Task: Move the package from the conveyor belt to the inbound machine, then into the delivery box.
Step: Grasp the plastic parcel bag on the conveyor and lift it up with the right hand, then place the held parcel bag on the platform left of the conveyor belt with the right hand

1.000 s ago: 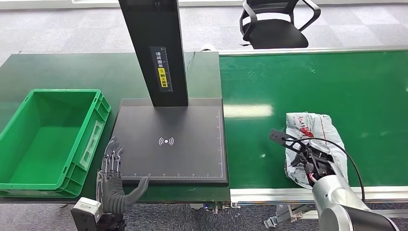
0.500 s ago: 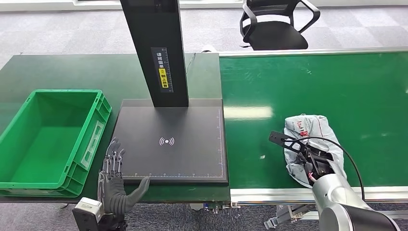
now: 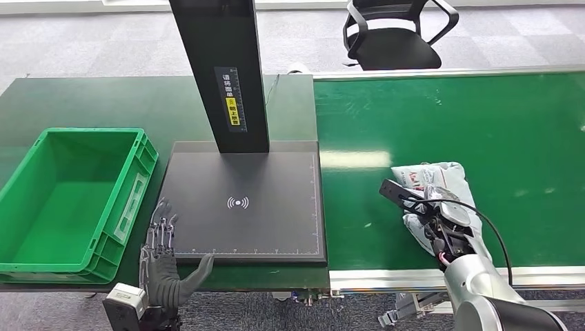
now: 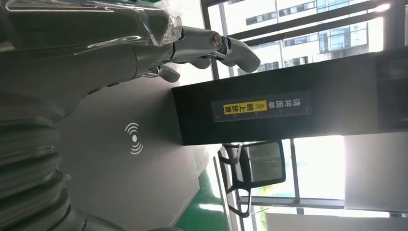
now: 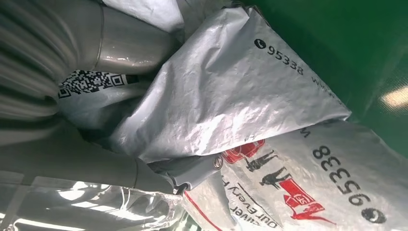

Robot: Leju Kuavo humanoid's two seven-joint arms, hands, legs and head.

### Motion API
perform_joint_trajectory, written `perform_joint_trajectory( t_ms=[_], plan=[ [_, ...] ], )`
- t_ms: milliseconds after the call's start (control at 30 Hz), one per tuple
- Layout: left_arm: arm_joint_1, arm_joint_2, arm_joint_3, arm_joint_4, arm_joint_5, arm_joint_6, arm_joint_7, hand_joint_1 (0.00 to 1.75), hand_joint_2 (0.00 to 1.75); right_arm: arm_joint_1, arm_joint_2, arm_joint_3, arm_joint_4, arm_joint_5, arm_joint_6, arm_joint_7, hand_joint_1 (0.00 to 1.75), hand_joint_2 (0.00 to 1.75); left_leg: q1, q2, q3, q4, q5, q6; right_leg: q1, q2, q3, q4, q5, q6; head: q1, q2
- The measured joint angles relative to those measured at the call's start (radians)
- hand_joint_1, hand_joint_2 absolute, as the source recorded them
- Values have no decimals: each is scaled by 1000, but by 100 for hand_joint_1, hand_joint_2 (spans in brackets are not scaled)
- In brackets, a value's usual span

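Crinkled glossy plastic package [image 3: 434, 181], matt black machine plate [image 3: 276, 181], smooth green belt [image 3: 524, 124].

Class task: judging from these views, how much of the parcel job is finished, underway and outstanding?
Done: nothing delivered; the green delivery box is empty. Underway: the right hand grips the grey package over the conveyor belt. Left: set it on the inbound machine, then in the box.

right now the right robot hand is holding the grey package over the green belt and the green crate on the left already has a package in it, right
Not quite. The green crate is empty, as the head view shows: only its bare floor is visible. The rest holds: the right robot hand grips the grey package over the green belt.
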Motion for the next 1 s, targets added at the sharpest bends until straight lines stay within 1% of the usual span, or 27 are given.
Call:
perform_joint_trajectory(
  t_ms=[67, 100, 200, 233, 267, 333, 400, 433, 567, 667, 767, 867, 933, 967, 1000],
  plan=[
    [1, 0, 0, 0, 0, 0, 0, 0, 175, 3, 2, -3, 0, -23, -57, -36, 175, 175, 0, 0, -1, 0, 0, 0, 0, 0, -1, 0, 0, 0, 0, 0],
    [2, 0, 0, 0, -1, 0, 0, 0, 175, 5, 4, -10, -1, -51, -116, -76, 175, 175, 0, 0, -2, 0, 0, 0, 0, 0, -1, 0, 0, 0, 0, 0],
    [9, 0, 0, -4, -9, 0, 0, 0, 175, 2, 15, -66, -12, -197, -346, -262, 175, 175, 0, 0, -3, 0, 0, 0, 0, 0, -3, 0, 0, 0, 0, 0],
    [10, 0, 0, -5, -11, 0, 1, 0, 175, -4, 20, -92, -17, -251, -399, -325, 175, 175, 0, 0, -4, 0, 0, 0, 0, 0, -4, 0, 0, 0, 0, 0],
    [10, 0, 0, -6, -13, 0, 1, 0, 175, -10, 24, -119, -23, -306, -431, -385, 175, 175, 0, 0, -4, 0, 0, 0, 0, 0, -4, 0, 0, 0, 0, 0],
    [10, -1, 0, -8, -18, -1, 2, 0, 175, -23, 36, -177, -43, -435, -455, -512, 175, 175, 0, -1, -5, 0, 0, 0, 0, 0, -4, 0, 0, 0, 0, 0],
    [9, -1, 0, -8, -24, -1, 4, 0, 175, -34, 50, -238, -69, -561, -455, -625, 175, 175, 0, -1, -5, 0, 0, 0, 0, -1, -5, 0, 0, 0, 0, 0],
    [8, -1, 0, -8, -26, 0, 4, 0, 175, -40, 57, -264, -82, -604, -453, -662, 175, 175, 0, -1, -6, 0, 1, 0, 0, -1, -5, 0, 0, 0, 0, 0],
    [6, -1, 0, -8, -28, 2, 5, 0, 175, -51, 81, -326, -123, -706, -428, -743, 175, 175, 0, 0, -7, 0, 1, 1, 0, 0, -6, 0, 0, 0, 0, 0],
    [5, -1, 0, -9, -31, 6, 8, 0, 175, -50, 118, -345, -175, -820, -383, -801, 175, 175, 0, 0, -7, 0, 1, 0, 0, 0, -7, 0, 0, 0, 0, 0],
    [0, -3, 0, -9, -36, 6, 12, 0, 175, -50, 165, -327, -230, -906, -324, -793, 175, 175, 0, 1, -7, 0, 1, 0, 0, 0, -8, 1, 0, 0, 0, 0],
    [-19, -8, -2, -2, -41, 4, 16, 0, 175, -50, 230, -267, -247, -951, -236, -758, 175, 175, 0, 5, -7, -1, 1, 0, 0, 4, -9, 2, 1, -1, 0, 0],
    [-41, -11, -6, 9, -48, 1, 18, 0, 175, -49, 292, -202, -238, -980, -171, -736, 175, 175, 0, 9, -7, -1, 1, -1, 0, 7, -11, 3, 1, -2, 0, 0],
    [-53, -12, -10, 16, -53, 0, 19, 0, 175, -47, 323, -158, -230, -1017, -149, -725, 175, 175, 0, 9, -7, -1, 2, -1, 1, 8, -12, 3, 1, -2, 0, 0],
    [-64, -13, -14, 23, -56, 0, 19, 0, 175, -43, 352, -100, -223, -1083, -135, -710, 175, 175, 1, 9, -8, 0, 2, -1, 1, 8, -13, 3, 2, -2, 0, 0]
  ],
)
